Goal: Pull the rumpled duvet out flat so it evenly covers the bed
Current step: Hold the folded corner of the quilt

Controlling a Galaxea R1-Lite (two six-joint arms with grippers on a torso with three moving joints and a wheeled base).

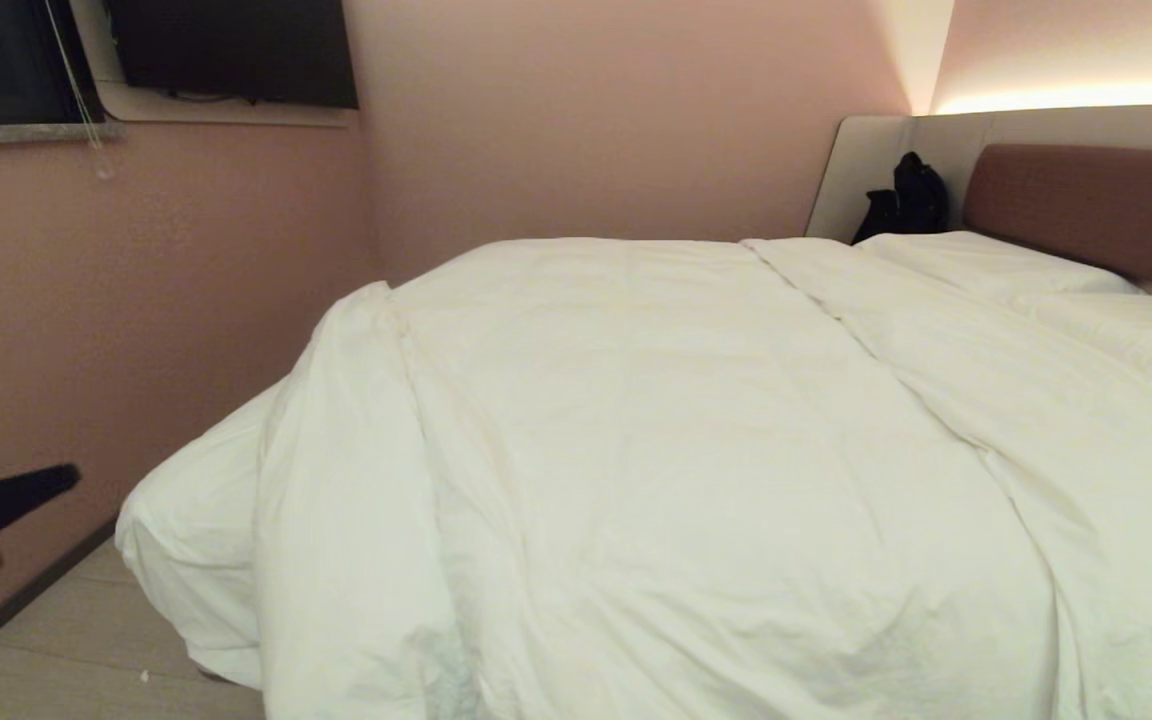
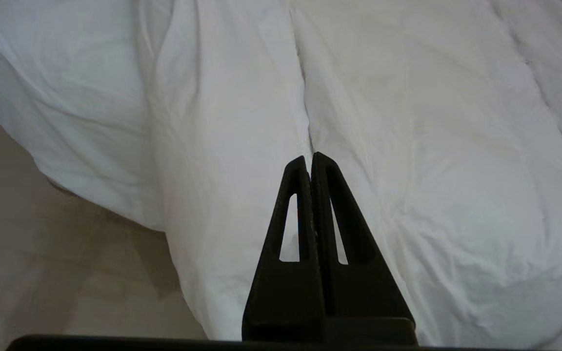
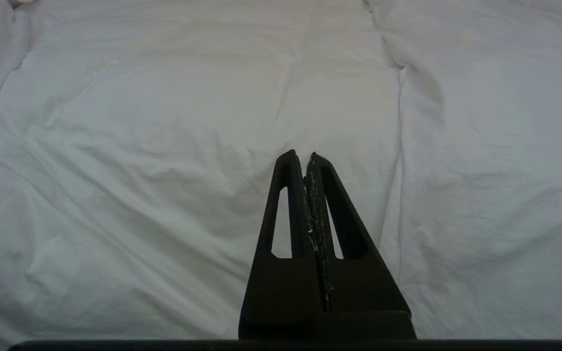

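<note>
The puffy white duvet [image 1: 656, 470] lies rumpled over the bed, with a thick fold running down its left part and its corner hanging over the left foot end. The reddish-brown headboard [image 1: 1096, 205] of the bed shows at the far right. My left gripper [image 1: 56, 482] is shut and empty at the left edge of the head view, off the bed's side, apart from the duvet. In the left wrist view that gripper [image 2: 309, 158] points at the duvet's fold [image 2: 222, 146]. My right gripper [image 3: 302, 157] is shut and empty, facing the duvet [image 3: 164, 146]; it is outside the head view.
A pink wall [image 1: 136, 300] runs close along the bed's left side, leaving a narrow strip of pale floor [image 1: 76, 640]. White pillows [image 1: 996, 262] lie by the headboard. A black bag [image 1: 906, 200] rests against the beige side panel [image 1: 876, 150].
</note>
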